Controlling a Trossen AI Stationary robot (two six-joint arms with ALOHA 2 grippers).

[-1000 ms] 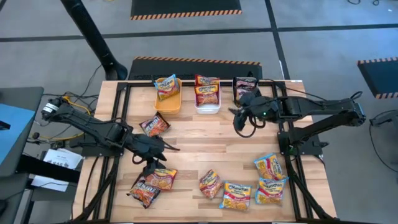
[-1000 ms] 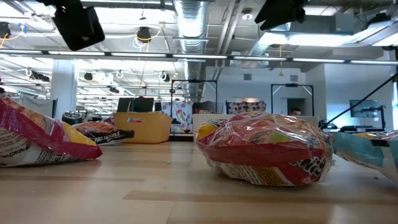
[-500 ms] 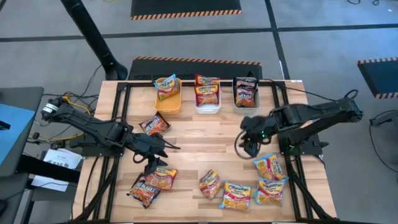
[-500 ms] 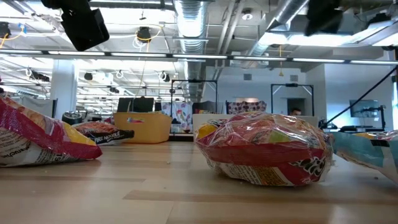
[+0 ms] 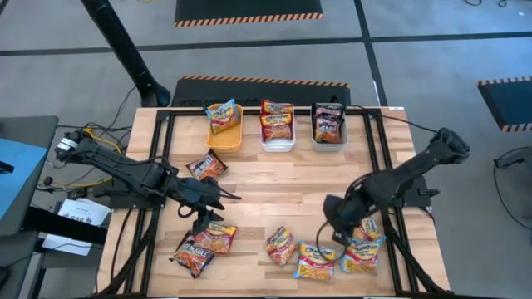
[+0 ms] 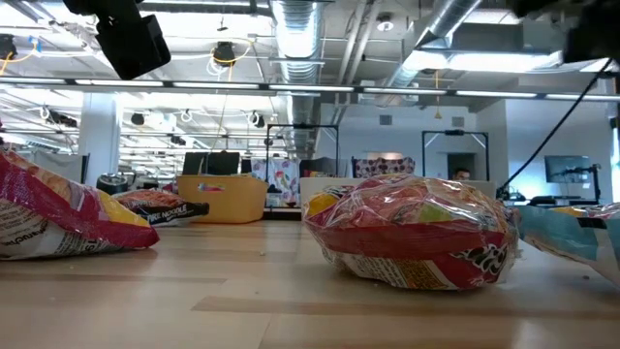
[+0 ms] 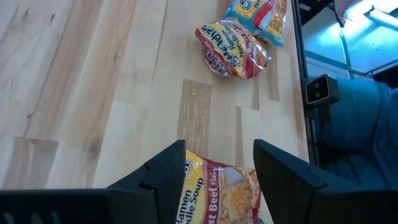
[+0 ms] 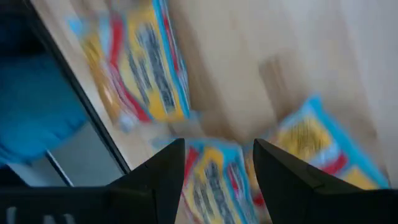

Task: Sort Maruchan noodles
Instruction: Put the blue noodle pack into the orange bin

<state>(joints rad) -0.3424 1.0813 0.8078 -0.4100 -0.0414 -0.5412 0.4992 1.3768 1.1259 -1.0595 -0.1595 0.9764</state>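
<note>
My left fingers [image 7: 217,171] stand wide over a crinkly red-orange packet [image 7: 217,196] lying just below them on the pale wooden worktop [image 5: 274,187]. My right fingers [image 8: 214,165], also wide and empty, hover above three glossy yellow-and-blue packets [image 5: 359,241]. Beyond them, three small plastic bins [image 5: 278,129] hold flat rectangular packets: one, two, two.
</note>
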